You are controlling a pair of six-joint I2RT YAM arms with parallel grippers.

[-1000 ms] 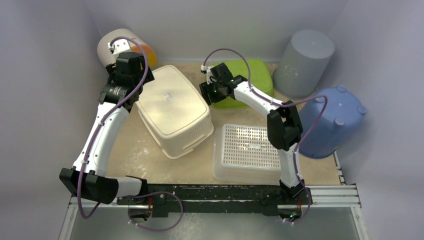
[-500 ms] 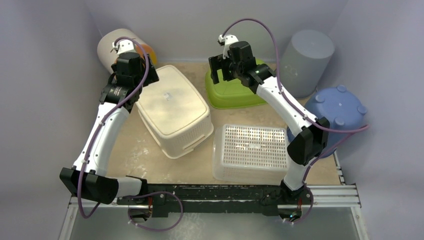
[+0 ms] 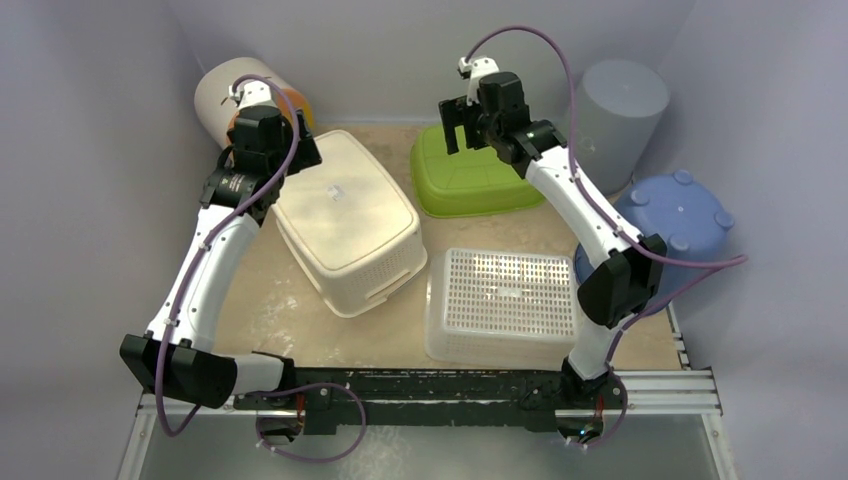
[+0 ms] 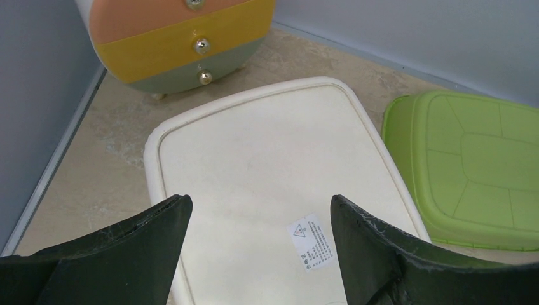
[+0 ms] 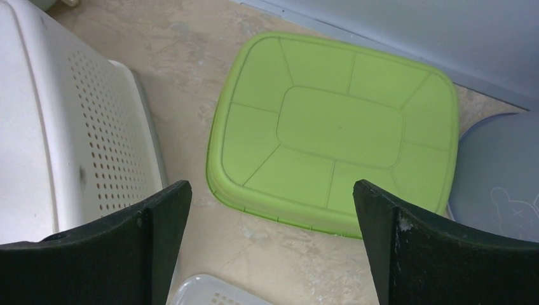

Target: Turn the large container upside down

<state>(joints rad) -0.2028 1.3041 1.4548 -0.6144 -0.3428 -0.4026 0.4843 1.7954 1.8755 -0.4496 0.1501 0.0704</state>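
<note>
Pale walls close in a beige tabletop (image 3: 300, 300). From above, the large cream container (image 3: 345, 215) lies left of centre with its flat base facing up and a small label on it. Just beside it to the right sits a clear perforated basket (image 3: 500, 295), and behind that is a green tub (image 3: 470, 180), also base up. A grey bin (image 3: 612, 110) and a blue bucket (image 3: 670, 235) are at the right, and a striped drum (image 3: 222, 92) is in the far left corner.

The left wrist view shows the left gripper (image 4: 259, 203) spread wide above the cream container's base, holding nothing.

The right wrist view shows the right gripper (image 5: 272, 190) likewise wide and empty, hanging over the green tub, with the cream container's perforated wall at its left.
</note>
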